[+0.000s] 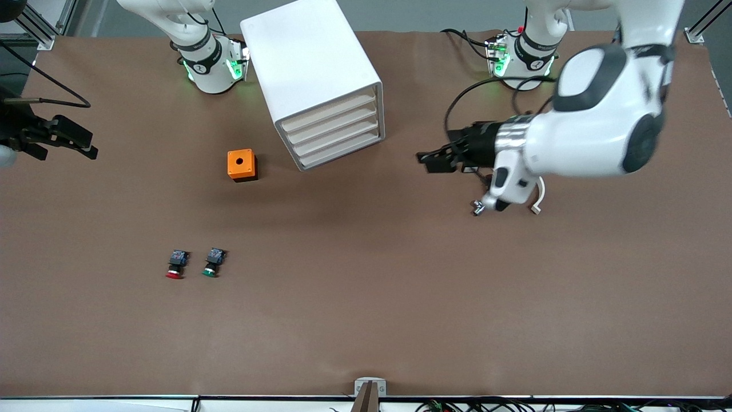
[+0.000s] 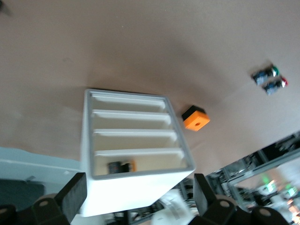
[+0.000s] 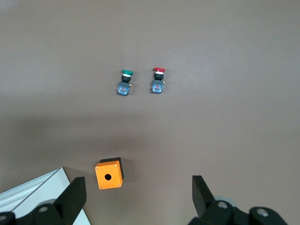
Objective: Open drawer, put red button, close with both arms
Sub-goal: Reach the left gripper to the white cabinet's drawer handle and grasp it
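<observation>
The white cabinet [image 1: 309, 63] stands between the arm bases, and all its drawers are shut. The top drawer [image 1: 330, 110] also shows in the left wrist view [image 2: 140, 159]. The red button [image 1: 175, 265] lies on the table beside the green button [image 1: 213, 262], nearer the front camera than the cabinet. Both show in the right wrist view, red [image 3: 158, 79] and green [image 3: 125, 82]. My left gripper [image 1: 430, 162] is open and empty, hanging beside the drawer fronts toward the left arm's end. My right gripper [image 1: 66, 150] is open and empty over the right arm's end of the table.
An orange box with a hole [image 1: 242, 165] sits beside the cabinet toward the right arm's end; it also shows in the right wrist view [image 3: 109, 173]. The brown table [image 1: 400, 297] ends at a front edge with a small clamp [image 1: 369, 389].
</observation>
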